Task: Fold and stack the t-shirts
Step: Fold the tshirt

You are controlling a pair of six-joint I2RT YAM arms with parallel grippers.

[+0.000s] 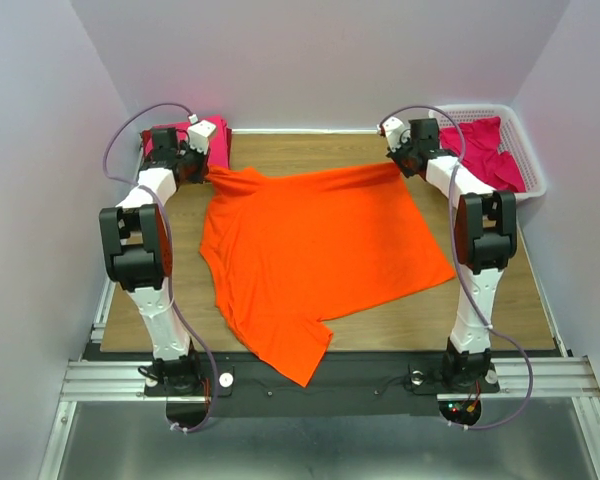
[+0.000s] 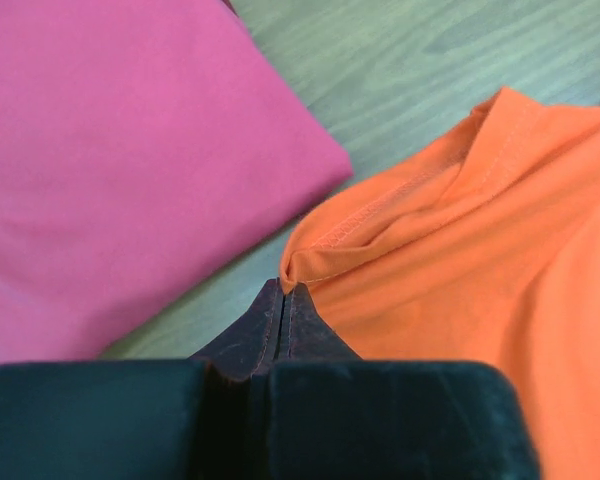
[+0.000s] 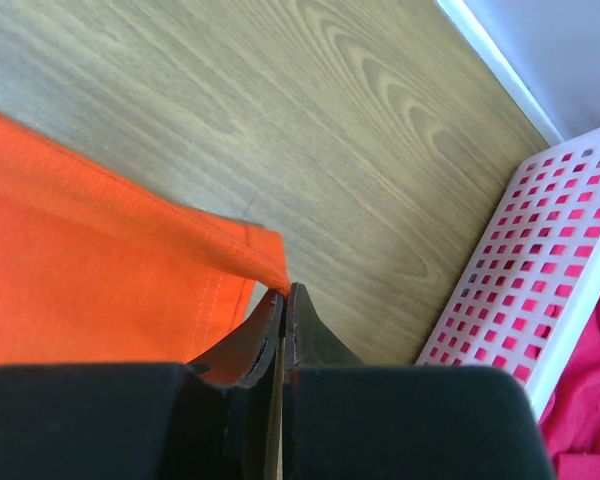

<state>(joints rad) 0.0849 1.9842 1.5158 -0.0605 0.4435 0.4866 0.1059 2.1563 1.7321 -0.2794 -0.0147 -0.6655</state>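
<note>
An orange t-shirt (image 1: pixel 315 250) lies spread across the wooden table, its near sleeve hanging over the front edge. My left gripper (image 1: pixel 208 170) is shut on the shirt's far left corner; the wrist view shows the hemmed orange edge (image 2: pixel 380 215) pinched at the tips of the gripper (image 2: pixel 285 290). My right gripper (image 1: pixel 397 160) is shut on the far right corner, where orange cloth (image 3: pixel 130 260) ends between the tips of the gripper (image 3: pixel 284 292). A folded magenta-pink t-shirt (image 1: pixel 218 145) lies at the far left (image 2: pixel 110 170). More magenta-pink t-shirts (image 1: pixel 485 150) fill the basket.
A white lattice basket (image 1: pixel 525 150) stands at the far right corner, close beside my right gripper; its wall (image 3: pixel 540 290) shows in the right wrist view. Bare wood (image 1: pixel 500 300) shows along the table's right side, and walls close in on three sides.
</note>
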